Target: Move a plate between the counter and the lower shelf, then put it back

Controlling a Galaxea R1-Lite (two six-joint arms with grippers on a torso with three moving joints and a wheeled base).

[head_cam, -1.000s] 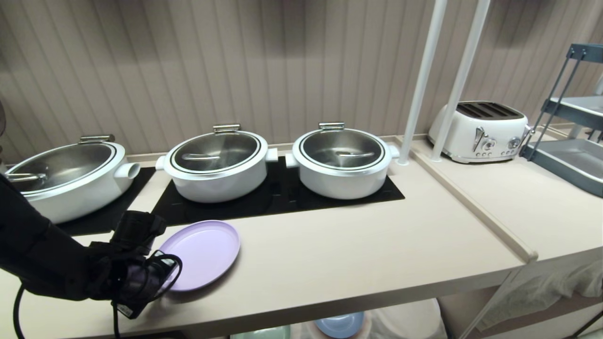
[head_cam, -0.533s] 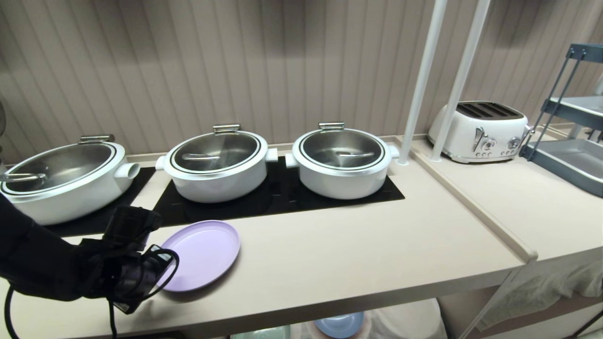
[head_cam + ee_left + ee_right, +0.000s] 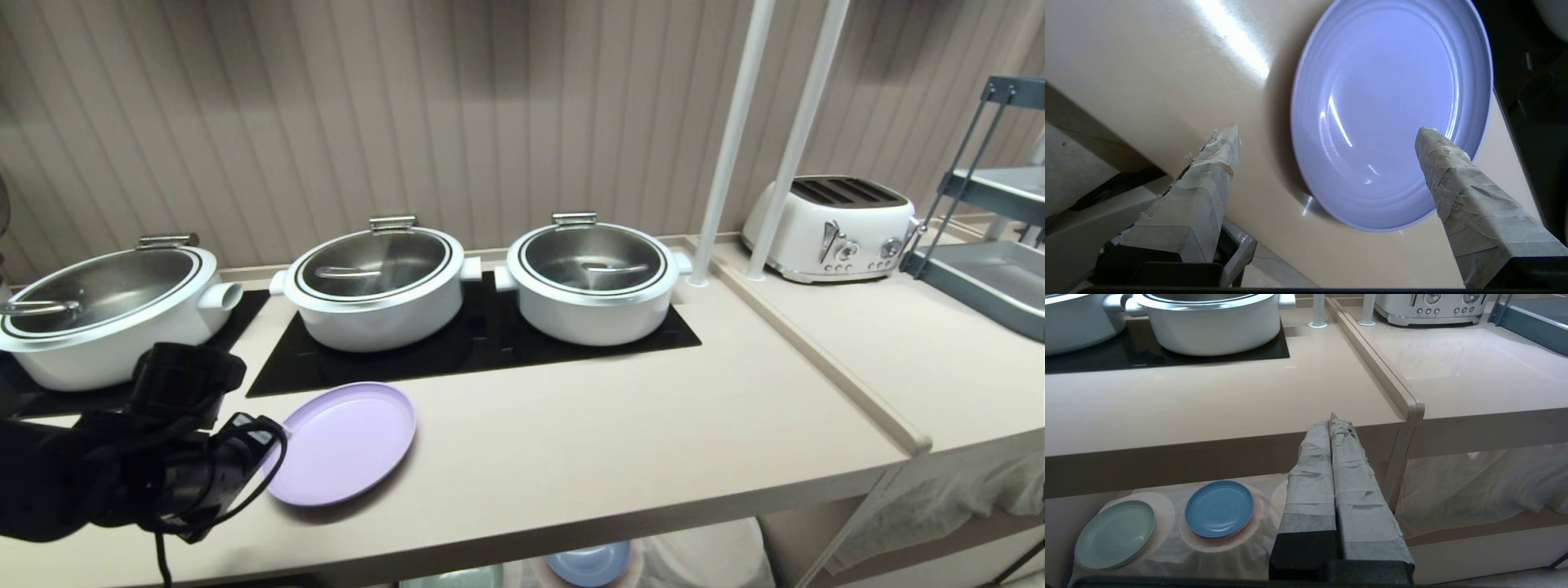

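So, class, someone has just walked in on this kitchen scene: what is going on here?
The robot's left gripper hangs open beside the lilac plate, which lies flat on the counter in front of the black cooktop; nothing is gripped. The right gripper is shut and parked low before the counter's front edge. On the lower shelf lie a blue plate and a mint-green plate.
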